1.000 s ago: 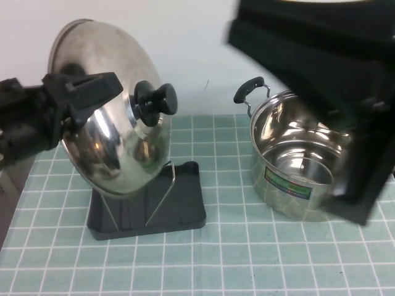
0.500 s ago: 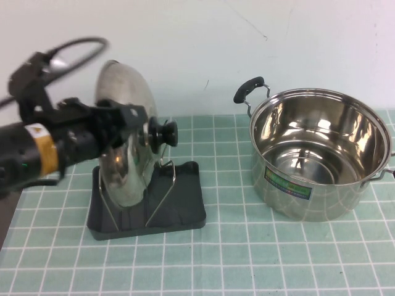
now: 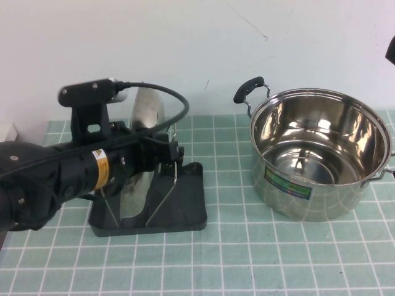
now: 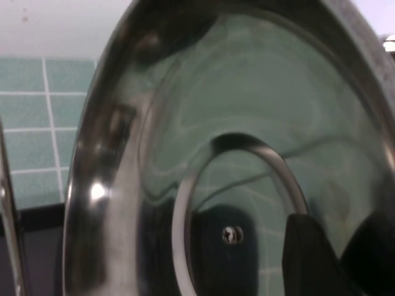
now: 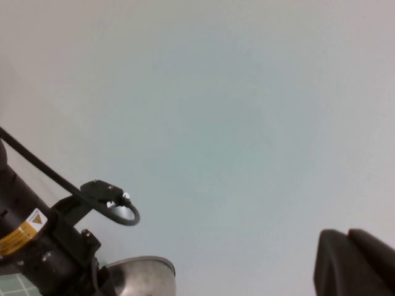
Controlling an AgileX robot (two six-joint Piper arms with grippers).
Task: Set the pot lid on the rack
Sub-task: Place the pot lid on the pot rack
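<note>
The pot lid (image 3: pixel 147 114) stands on edge in the rack (image 3: pixel 182 209), between its wire dividers (image 3: pixel 168 179), with its knob hidden behind my arm. My left gripper (image 3: pixel 162 151) reaches across the lid from the left and is shut on the lid. In the left wrist view the lid's shiny underside (image 4: pixel 185 123) fills the frame, with one dark finger (image 4: pixel 308 253) lying against it near the centre screw. My right gripper (image 5: pixel 355 262) is shut and empty, raised high and facing the wall. Only a sliver of it (image 3: pixel 391 52) shows at the high view's right edge.
The steel pot (image 3: pixel 318 154) with black handles and a coloured label stands open to the right of the rack on the green checked mat (image 3: pixel 247 259). A white wall runs behind. The right wrist view shows my left arm (image 5: pixel 37 246) and the lid's top (image 5: pixel 139 274) below.
My left arm has turned the lid from facing forward to edge-on and lowered it between the rack's wires. My right arm has moved away from the pot, almost out of the high view.
</note>
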